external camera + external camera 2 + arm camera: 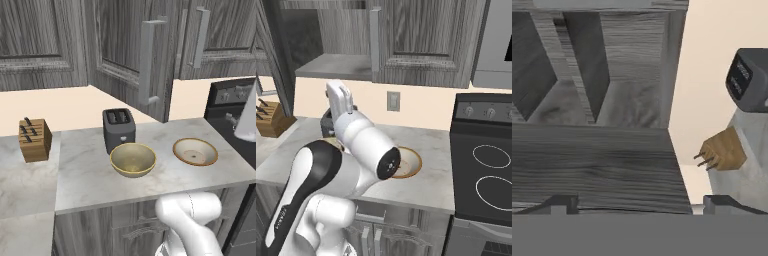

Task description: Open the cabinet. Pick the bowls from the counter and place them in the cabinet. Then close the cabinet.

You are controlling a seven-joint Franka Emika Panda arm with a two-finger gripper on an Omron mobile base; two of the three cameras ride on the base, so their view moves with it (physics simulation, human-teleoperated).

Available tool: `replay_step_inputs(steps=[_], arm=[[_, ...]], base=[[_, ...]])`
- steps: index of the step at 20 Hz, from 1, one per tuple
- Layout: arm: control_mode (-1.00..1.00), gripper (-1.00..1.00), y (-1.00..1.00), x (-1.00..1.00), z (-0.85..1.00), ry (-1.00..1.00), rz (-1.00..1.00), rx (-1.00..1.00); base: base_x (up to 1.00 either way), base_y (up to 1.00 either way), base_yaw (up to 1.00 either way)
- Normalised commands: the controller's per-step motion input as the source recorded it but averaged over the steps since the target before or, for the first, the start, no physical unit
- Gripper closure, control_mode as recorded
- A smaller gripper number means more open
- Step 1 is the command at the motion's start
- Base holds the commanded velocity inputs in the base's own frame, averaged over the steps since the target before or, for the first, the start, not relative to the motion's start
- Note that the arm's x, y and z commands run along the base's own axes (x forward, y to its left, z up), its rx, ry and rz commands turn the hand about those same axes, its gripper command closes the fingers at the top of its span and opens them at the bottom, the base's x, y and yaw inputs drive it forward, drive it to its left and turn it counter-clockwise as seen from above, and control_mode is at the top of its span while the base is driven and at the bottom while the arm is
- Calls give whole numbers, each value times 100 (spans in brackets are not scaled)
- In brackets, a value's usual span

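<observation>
The cabinet (125, 40) hangs above the counter (85, 175) with its left door swung out towards me, bar handle (146, 60) facing front; its right door (426, 40) is shut. A grey shelf (336, 65) shows inside. The deep olive-yellow bowl (132, 160) and the shallower tan-rimmed bowl (195, 151) both sit on the counter, side by side. In the hand view my gripper (641, 206) is open and holds nothing, its fingertips (559, 204) well clear of the wood-grain door (597, 165). My arm hides most of the olive bowl in the right base view.
A dark toaster (119, 129) stands just behind the olive bowl. A wooden knife block (34, 140) sits at the counter's left. The black stovetop (486, 170) adjoins the counter on the right. A wall outlet (393, 101) is on the backsplash.
</observation>
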Motion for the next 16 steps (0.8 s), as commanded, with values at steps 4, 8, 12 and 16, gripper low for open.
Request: replay_step_inputs(steps=[4,8,12,16], arm=[[-100,-100,12,14,1,0,32,0],[-100,-100,23,14,0,0,22,0],[-100,-100,29,25,0,-1,12,0],[-100,-100,44,18,-1,0,10,0]], base=[[0,0,0],[0,0,0],[0,0,0],[0,0,0]])
